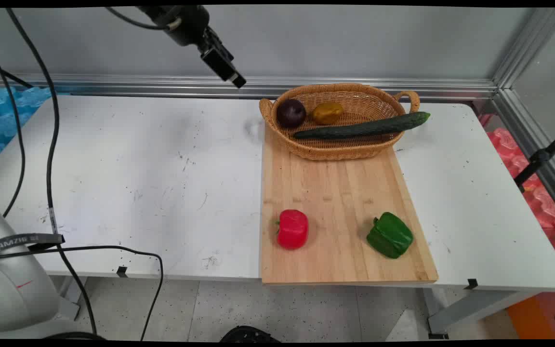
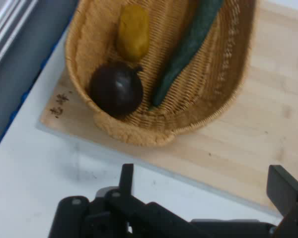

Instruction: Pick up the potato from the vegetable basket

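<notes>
From my seat the gripper (image 1: 234,77) hangs high above the back of the table (image 1: 138,183), fingers apart and holding nothing, just left of the basket (image 2: 114,131). The onion (image 2: 116,89) sits nearest it, by the basket's left rim. I'd come straight down, since the potato (image 2: 133,31) and cucumber (image 2: 186,49) crowd close.

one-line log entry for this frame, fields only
end effector: open, empty, raised left of basket | basket: dark onion, yellow fruit, cucumber | board: red pepper, green pepper
</notes>
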### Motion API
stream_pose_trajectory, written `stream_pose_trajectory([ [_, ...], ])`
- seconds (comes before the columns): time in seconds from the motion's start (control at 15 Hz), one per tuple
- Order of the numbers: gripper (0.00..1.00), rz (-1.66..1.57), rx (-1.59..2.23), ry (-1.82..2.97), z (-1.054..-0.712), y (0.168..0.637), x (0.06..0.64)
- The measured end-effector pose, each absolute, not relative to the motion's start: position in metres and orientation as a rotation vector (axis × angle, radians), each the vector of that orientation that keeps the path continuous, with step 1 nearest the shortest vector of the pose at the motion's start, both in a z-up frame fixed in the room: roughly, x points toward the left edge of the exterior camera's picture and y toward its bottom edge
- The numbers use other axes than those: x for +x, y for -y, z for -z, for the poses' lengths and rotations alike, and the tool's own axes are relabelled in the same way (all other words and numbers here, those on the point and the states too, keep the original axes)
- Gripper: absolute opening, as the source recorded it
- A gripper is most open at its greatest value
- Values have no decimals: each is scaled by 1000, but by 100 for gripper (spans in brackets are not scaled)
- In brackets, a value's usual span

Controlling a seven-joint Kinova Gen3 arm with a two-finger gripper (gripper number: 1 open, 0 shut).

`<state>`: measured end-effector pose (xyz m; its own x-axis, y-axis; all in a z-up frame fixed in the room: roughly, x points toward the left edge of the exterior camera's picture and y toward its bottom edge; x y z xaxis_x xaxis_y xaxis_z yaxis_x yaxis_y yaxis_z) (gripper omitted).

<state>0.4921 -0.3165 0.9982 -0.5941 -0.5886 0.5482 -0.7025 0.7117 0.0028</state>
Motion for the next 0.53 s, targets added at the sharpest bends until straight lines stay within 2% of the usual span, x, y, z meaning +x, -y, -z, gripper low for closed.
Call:
stream_pose_trajectory([
  [0.53, 100, -336, 1022, 2355, -981, 372, 459],
])
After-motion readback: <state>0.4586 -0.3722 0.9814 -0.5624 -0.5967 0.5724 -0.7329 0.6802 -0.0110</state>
